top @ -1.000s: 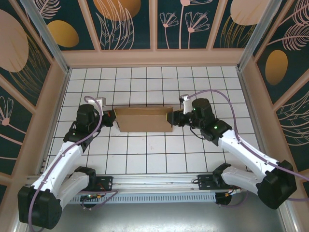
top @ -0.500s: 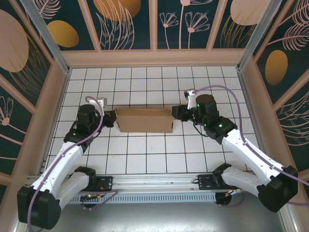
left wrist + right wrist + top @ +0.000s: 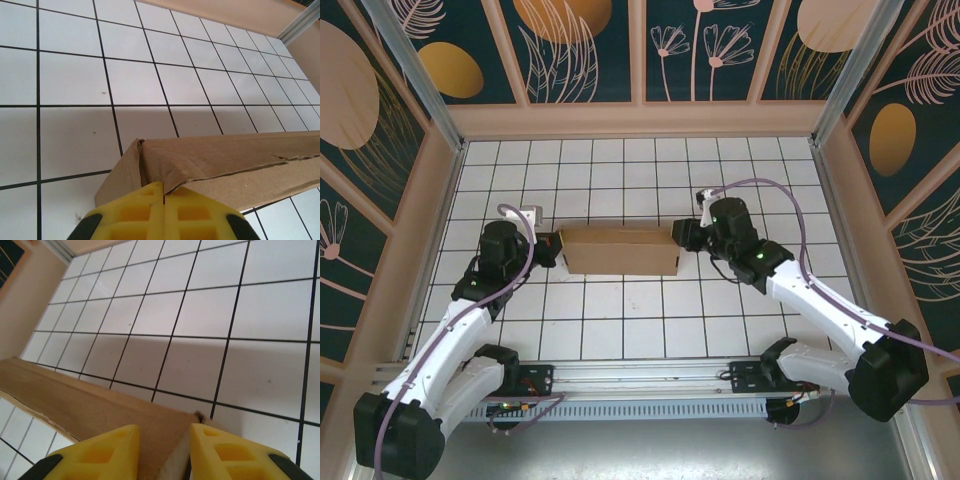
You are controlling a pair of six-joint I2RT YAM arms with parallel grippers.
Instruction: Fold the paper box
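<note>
While the left gripper [image 3: 163, 194] is pinching the paper box [image 3: 620, 250] mid-frame, the right gripper [image 3: 164, 435] is straddling its corner, jaws parted.

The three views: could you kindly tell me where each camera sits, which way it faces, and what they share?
Top external: above and behind the arms, looking down on the table; both arms show, left gripper and right gripper at the box's ends.
Left wrist: on the left arm, looking rightward along the box; closed yellow fingers at the bottom.
Right wrist: on the right arm, looking leftward along the box; parted fingers straddle its end.
Shared: all three show the box and tiles.
</note>
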